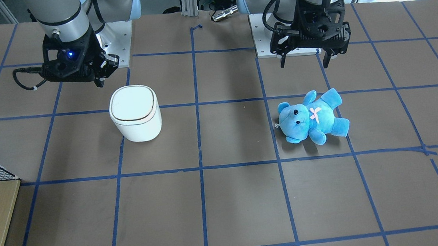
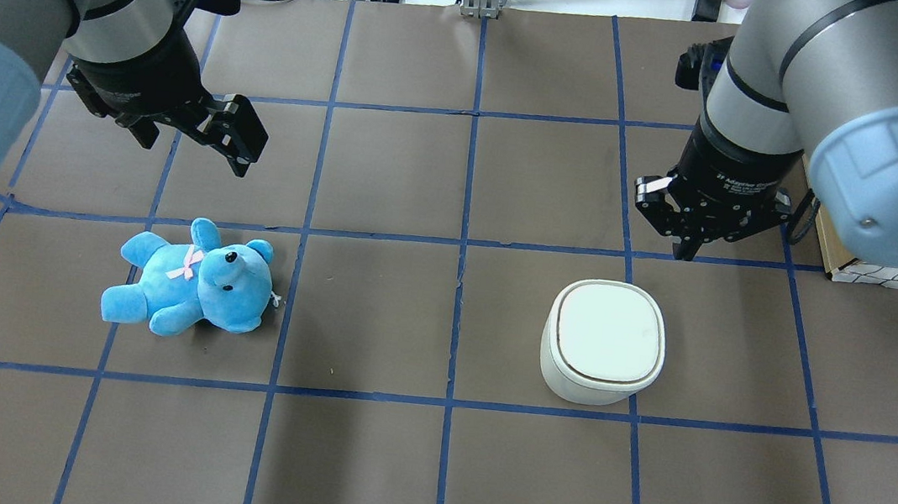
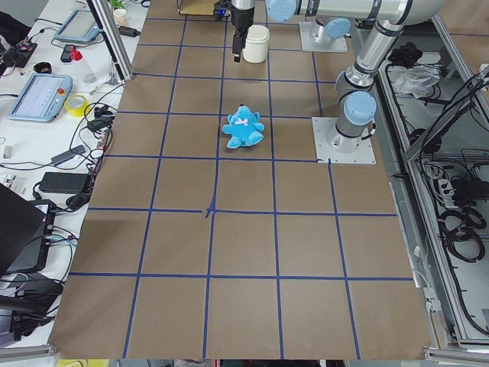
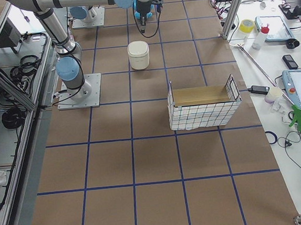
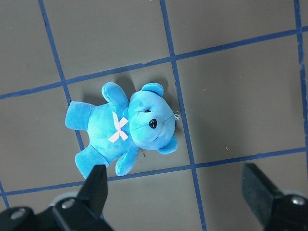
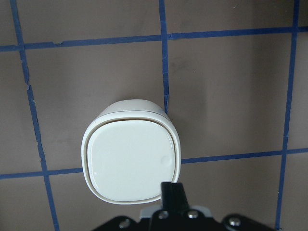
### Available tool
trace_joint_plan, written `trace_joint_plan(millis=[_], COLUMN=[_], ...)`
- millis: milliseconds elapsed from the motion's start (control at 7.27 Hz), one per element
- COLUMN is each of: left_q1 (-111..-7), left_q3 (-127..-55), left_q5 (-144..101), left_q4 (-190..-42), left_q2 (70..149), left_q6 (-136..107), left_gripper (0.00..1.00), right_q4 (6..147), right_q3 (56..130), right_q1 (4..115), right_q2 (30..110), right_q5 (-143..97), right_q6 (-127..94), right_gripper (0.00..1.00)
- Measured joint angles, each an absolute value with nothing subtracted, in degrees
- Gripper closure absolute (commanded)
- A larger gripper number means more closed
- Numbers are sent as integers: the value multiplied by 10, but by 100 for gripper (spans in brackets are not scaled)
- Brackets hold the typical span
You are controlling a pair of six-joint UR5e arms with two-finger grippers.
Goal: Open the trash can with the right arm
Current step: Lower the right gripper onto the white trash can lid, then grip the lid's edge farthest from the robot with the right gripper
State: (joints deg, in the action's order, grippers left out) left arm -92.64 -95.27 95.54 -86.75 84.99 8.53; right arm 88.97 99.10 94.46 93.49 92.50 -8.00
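Note:
The white trash can (image 1: pixel 135 113) stands upright on the brown table with its lid closed. It also shows in the overhead view (image 2: pixel 606 342) and the right wrist view (image 6: pixel 132 156). My right gripper (image 1: pixel 100 80), on the arm with the blue light, hangs above and just beside the can without touching it. Its fingers are together in the right wrist view (image 6: pixel 173 192) and hold nothing. My left gripper (image 1: pixel 304 63) is open and empty, hovering above the blue plush bear (image 1: pixel 311 118).
The bear (image 2: pixel 191 290) lies on its back on the robot's left half of the table, well apart from the can. A wire basket lined with cardboard (image 4: pixel 203 108) stands at the robot's right end. Blue tape lines grid the table.

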Motion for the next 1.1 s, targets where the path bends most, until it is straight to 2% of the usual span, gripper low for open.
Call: trace_joint_plan(millis=[1100], left_q1=[-926], left_q3=[-953], left_q5=[955], left_q4=[-867], left_q2=[850], left_q6=[85], left_gripper=[0], right_q4=[966], right_q3=[1094], right_q1=[922], right_q2=[880], right_q5=[922], right_q6=[-72], right_gripper=[100])
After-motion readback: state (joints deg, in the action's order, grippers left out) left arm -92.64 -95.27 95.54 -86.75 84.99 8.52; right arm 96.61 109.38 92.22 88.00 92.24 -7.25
